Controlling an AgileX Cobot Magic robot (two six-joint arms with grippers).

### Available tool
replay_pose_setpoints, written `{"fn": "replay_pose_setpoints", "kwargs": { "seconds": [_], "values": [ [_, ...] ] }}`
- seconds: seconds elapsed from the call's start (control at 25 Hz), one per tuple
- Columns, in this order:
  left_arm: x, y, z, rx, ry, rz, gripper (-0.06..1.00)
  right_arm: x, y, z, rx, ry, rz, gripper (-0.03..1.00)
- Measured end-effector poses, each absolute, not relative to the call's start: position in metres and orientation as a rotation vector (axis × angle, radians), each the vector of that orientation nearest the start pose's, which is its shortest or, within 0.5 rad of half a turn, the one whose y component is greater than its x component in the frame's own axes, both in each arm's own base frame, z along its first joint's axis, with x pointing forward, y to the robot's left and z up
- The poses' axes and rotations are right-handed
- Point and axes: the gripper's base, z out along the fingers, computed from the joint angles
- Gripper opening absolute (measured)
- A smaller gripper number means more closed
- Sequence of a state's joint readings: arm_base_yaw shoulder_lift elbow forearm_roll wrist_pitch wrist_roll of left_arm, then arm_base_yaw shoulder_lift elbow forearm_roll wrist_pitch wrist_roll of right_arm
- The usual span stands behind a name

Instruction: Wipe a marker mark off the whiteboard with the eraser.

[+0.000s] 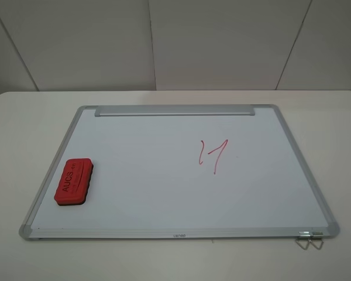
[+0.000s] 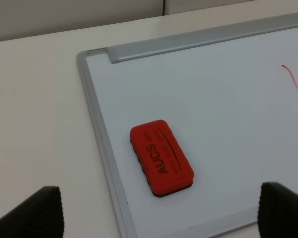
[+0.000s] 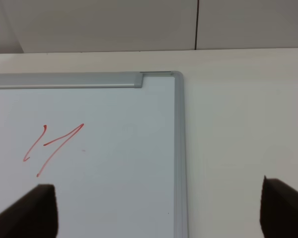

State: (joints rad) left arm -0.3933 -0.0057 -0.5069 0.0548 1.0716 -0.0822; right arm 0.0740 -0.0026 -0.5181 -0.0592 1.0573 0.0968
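Note:
The whiteboard (image 1: pixel 164 181) lies flat on the table, its grey tray strip (image 1: pixel 174 110) along the far edge. The red eraser (image 1: pixel 74 181) rests on the board near its left frame, "AUCS" lettering up, also in the left wrist view (image 2: pixel 161 157). A red "11"-like mark (image 1: pixel 213 154) of two slanted strokes sits right of the board's centre, seen too in the right wrist view (image 3: pixel 52 148). No letter "G" shows in any view. My left gripper (image 2: pixel 159 215) hangs open above and short of the eraser. My right gripper (image 3: pixel 157 210) is open well short of the board's far right corner, holding nothing.
A metal hanging clip (image 1: pixel 309 238) sticks out from the board's near right corner. Pale table (image 1: pixel 23 117) surrounds the board on all sides, with a white panelled wall (image 1: pixel 175 41) behind. Neither arm appears in the exterior high view.

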Motion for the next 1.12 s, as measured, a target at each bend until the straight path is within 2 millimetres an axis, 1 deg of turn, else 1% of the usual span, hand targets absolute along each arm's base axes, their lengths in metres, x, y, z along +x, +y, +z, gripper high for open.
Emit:
{"fn": "replay_pose_setpoints", "kwargs": {
  "seconds": [0.16,0.28,0.56,0.68,0.88,1.12],
  "values": [
    [-0.0059,0.0038,0.278,0.316,2.03,-0.278,0.77,-0.007,-0.0052,0.2826,0.026,2.019,0.038,0.72],
    [-0.006,0.0032,0.2778,0.282,2.034,-0.262,0.77,-0.007,-0.0052,0.2826,0.026,2.019,0.038,0.72],
    [-0.0067,0.0014,0.2778,0.02,2.045,-0.105,0.77,-0.007,-0.0052,0.2826,0.026,2.019,0.038,0.72],
    [-0.0068,0.0008,0.2778,-0.059,2.043,-0.051,0.77,-0.007,-0.0052,0.2826,0.026,2.019,0.038,0.72],
    [-0.0067,0.0006,0.2779,-0.04,2.042,0.0,0.77,-0.007,-0.0052,0.2826,0.026,2.019,0.038,0.72],
    [-0.0067,0.0006,0.2779,-0.03,2.042,0.005,0.77,-0.007,-0.0052,0.2826,0.026,2.019,0.038,0.72]
  ]
}}
